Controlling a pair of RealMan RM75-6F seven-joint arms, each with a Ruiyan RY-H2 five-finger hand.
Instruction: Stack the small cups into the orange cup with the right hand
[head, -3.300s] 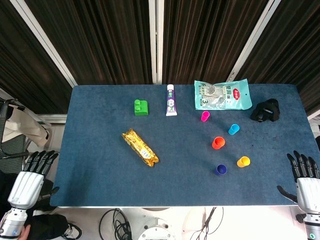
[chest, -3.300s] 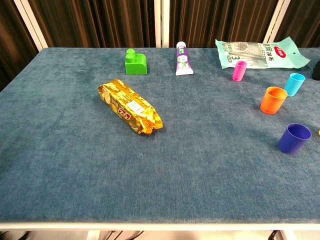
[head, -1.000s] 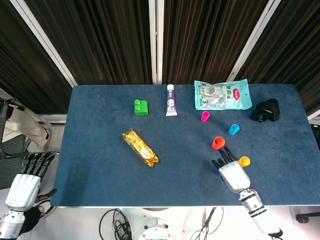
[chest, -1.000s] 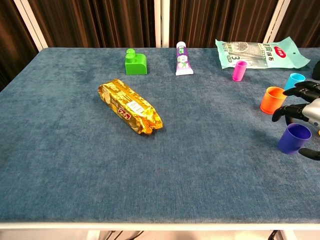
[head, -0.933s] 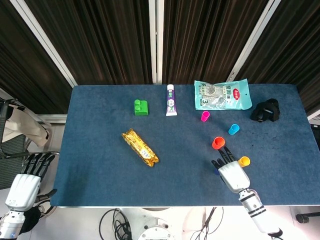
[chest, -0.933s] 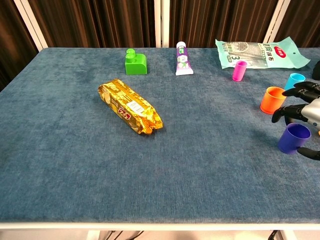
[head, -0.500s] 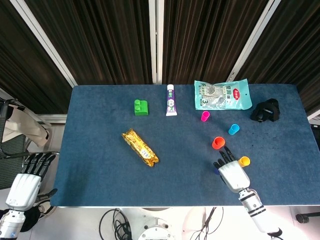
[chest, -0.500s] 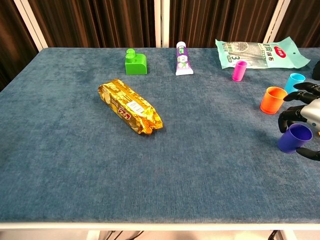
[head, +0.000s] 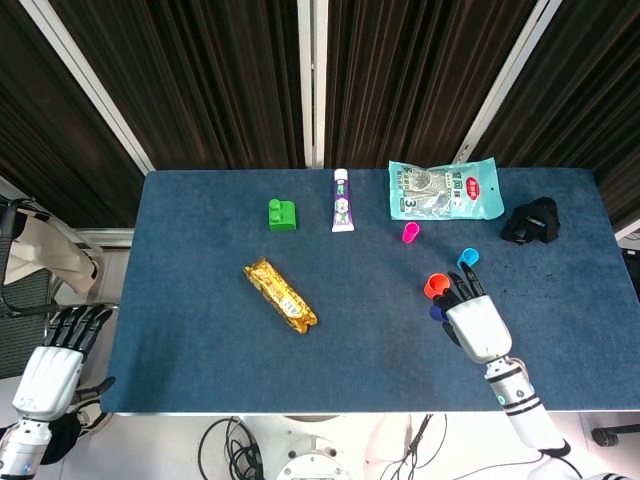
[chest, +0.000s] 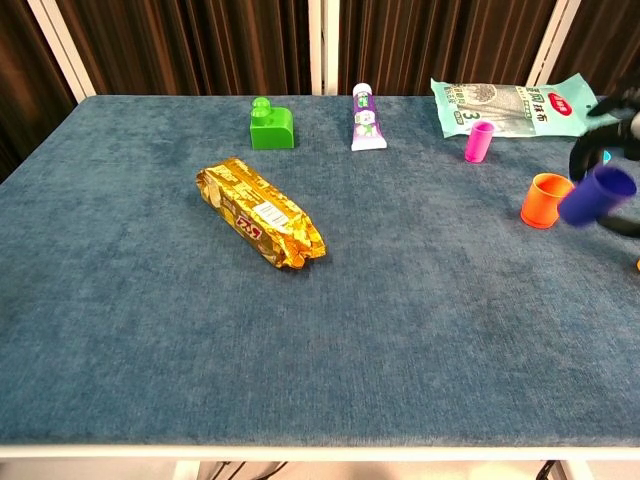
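Left hand (head: 50, 368) off the table's (head: 200, 360) near-left corner, fingers spread, holding nothing. Right hand (head: 474, 318) gripping small dark-blue plastic cup (chest: 596, 194), lifted and tilted just beside orange plastic cup (chest: 544, 200). Further back, small cyan cup (head: 467, 258), then small pink cup (chest: 479, 141) by teal packet (head: 444, 189).

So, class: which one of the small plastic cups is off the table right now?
The dark blue cup, held in the right hand beside the orange cup. The pink cup stands on the cloth.
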